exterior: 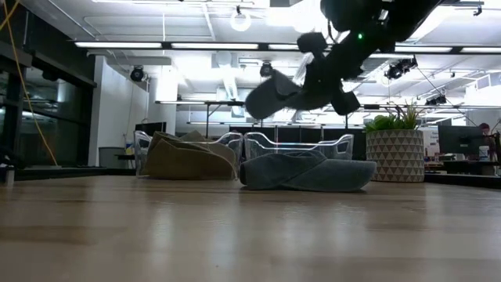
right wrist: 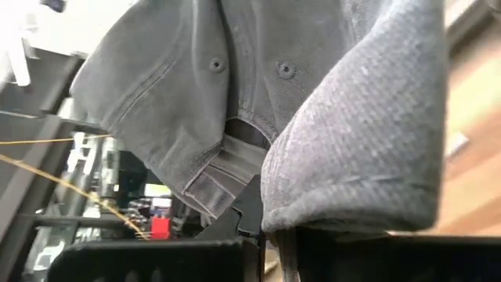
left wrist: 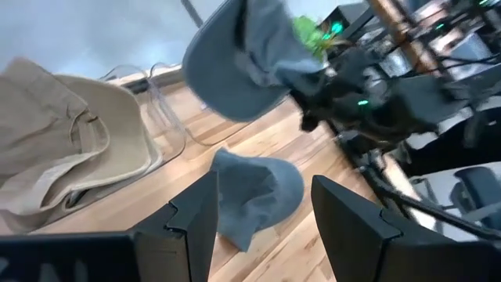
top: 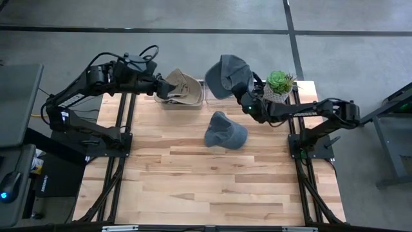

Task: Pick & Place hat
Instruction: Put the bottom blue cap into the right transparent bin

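Your wooden counter [top: 212, 187] sits on a grey floor, with a lit workshop room visible behind it in the low view. At the far edge you have a clear bin [top: 183, 102] holding a tan hat [top: 182, 88], and a potted succulent [top: 279, 84] at the far right corner.

Your right pincer [top: 246, 98] is pinching a grey hat [top: 227, 75], lifted clear off the counter. From above, that hat hangs over the far edge, between the bin and the plant; its long axis runs slantwise, with the brim end pointing toward the near left and the crown nearer the pincer. In the low view it tilts, brim end lower.

A second grey hat [top: 225, 131] lies flat on the counter near the middle, just below the raised one, its long axis slanting from far left to near right.

Your left pincer [top: 161, 88] hovers at the bin beside the tan hat, its fingers [left wrist: 347, 219] spread apart and holding nothing.
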Robot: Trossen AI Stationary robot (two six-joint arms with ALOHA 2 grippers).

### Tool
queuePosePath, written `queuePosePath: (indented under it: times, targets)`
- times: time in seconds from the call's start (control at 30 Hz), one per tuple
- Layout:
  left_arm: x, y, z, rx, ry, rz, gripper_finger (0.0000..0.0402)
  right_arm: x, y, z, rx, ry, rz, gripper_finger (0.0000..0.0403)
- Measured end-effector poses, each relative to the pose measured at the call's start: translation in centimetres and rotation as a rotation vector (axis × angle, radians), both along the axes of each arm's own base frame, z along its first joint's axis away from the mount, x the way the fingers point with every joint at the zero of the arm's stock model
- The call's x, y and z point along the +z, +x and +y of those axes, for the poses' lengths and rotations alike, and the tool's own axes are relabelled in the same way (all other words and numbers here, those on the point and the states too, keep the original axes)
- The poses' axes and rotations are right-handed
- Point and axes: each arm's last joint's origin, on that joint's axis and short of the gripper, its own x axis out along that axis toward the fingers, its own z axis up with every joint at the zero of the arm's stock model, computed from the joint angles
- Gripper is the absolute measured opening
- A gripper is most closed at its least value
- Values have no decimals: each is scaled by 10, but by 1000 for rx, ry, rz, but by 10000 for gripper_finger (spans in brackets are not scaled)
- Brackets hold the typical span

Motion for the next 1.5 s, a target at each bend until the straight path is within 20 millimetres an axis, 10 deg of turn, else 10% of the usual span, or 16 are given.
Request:
queuePosePath:
  times: [1.33, 1.5]
  targets:
    - [2, 2, 1, 44, -35, -46, 184, -60, 13, -20, -40, 94, 188, 30]
    - [2, 2, 1, 49, -31, -46, 184, -60, 14, -20, -19, 105, 188, 81]
